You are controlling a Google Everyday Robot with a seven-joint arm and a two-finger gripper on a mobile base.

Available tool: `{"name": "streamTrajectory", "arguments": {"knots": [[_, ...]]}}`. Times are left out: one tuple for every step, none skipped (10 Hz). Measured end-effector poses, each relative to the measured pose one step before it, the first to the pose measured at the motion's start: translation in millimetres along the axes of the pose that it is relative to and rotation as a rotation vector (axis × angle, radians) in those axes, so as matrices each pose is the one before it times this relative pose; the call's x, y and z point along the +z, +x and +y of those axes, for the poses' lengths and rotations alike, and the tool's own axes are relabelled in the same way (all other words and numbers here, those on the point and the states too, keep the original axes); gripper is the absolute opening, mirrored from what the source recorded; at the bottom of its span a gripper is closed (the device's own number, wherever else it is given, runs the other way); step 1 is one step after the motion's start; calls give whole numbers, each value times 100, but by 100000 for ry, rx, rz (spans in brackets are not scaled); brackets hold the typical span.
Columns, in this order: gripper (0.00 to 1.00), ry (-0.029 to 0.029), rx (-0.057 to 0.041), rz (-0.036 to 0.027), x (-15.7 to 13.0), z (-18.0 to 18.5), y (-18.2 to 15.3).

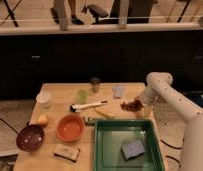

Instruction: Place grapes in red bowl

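The grapes (129, 105) are a small dark reddish-brown cluster lying on the wooden table (62, 90), near its right edge. My gripper (138, 103) is down at the table right beside the grapes, at their right side, at the end of the white arm that comes in from the right. The red bowl (70, 128) is orange-red and stands open on the left half of the table, well apart from the grapes. A darker maroon bowl (30, 137) stands at the front left corner.
A green tray (107, 150) with a blue-grey sponge (133, 149) fills the front right. A brush with a white handle (88, 105), a green cup (82, 96), a small jar (95, 84), a white cup (44, 99), a pear (41, 119) and a snack bar (66, 152) lie around.
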Motion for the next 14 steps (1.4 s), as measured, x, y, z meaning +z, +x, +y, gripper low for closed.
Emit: {"name": "streamTrajectory", "arguments": {"knots": [[80,-31,-34,-106,25,5,5],[79,-34,-150,-198,23,-23,43],[73,-207,-337,-105,12,37,29],[63,-614,-779,-79,160,41,-230],[53,-454,-1266,-260,194,-170,-524],[43,-341,-1620,-381,135,-308,-656],[35,-139,-852,-265,50,-100,-311],[25,-88,-653,-259,22,-25,-209],[13,-200,-1120,-245,22,-73,-256],[6,-137,-769,-188,-14,-181,-269],[1,-236,-779,-173,-1,-113,-223],[0,-196,-380,42,-143,82,-8],[0,88,-86,23,-96,17,21],[0,23,-276,-86,-103,-31,-78]]}}
